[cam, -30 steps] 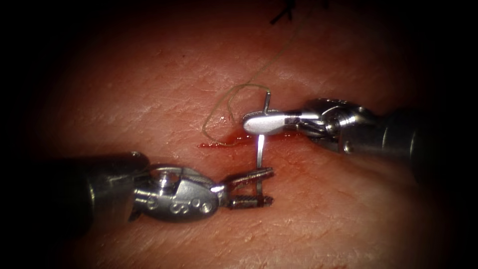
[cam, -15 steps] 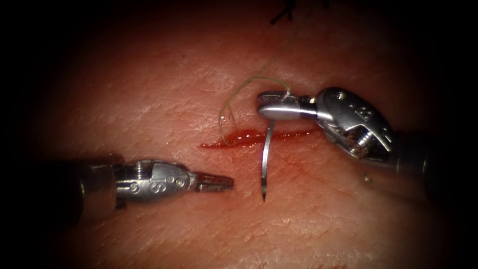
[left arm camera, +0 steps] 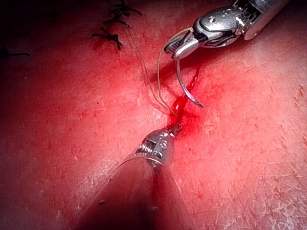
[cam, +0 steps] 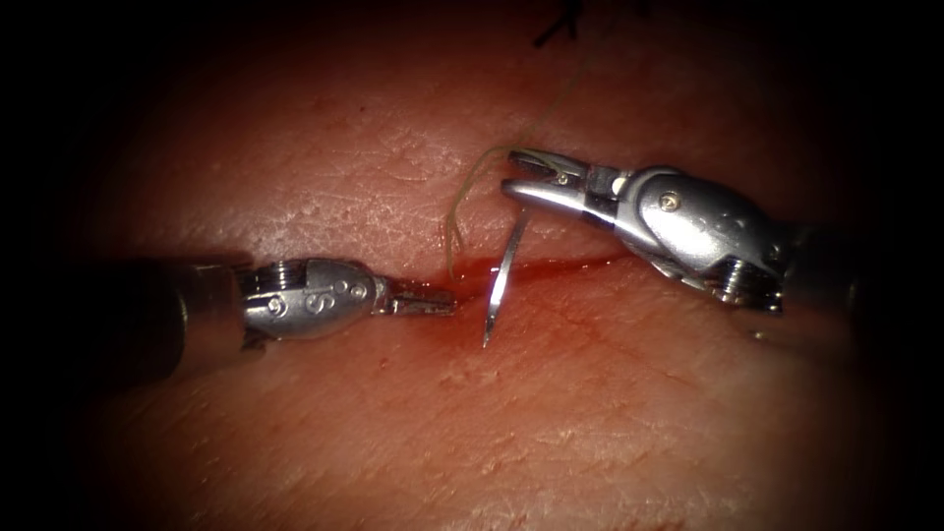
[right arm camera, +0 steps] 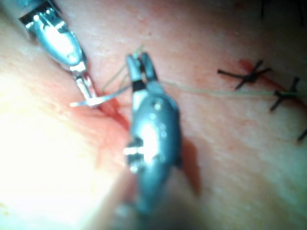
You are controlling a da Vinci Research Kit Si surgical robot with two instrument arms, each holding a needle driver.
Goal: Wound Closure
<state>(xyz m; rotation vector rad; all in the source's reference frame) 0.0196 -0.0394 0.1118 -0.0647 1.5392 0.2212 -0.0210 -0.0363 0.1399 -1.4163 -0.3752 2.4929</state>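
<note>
My right tool (cam: 516, 177) is shut on the curved needle (cam: 503, 275) close to its tail end, just above the cut (cam: 580, 264). The needle hangs down across the cut, its point over the tissue (cam: 590, 413) on the near side; I cannot tell if it touches. Pale thread (cam: 470, 187) loops from the tail and runs off toward the far edge. My left tool (cam: 440, 303), jaws shut and holding nothing, lies at the cut's left end, just left of the needle. The left wrist view shows the needle (left arm camera: 186, 93) arching from the right tool (left arm camera: 176, 48) over red fluid (left arm camera: 182, 112).
Dark knotted stitches (cam: 560, 25) with cut ends sit at the far edge, seen also as stitches (left arm camera: 112, 36) and stitches (right arm camera: 249, 74) along the closed stretch. Red fluid (cam: 536, 270) fills the open cut.
The left tool let go of the needle's point, shut, and moved up to the cut's left end. The right tool turned and carried the needle up and to the left.
</note>
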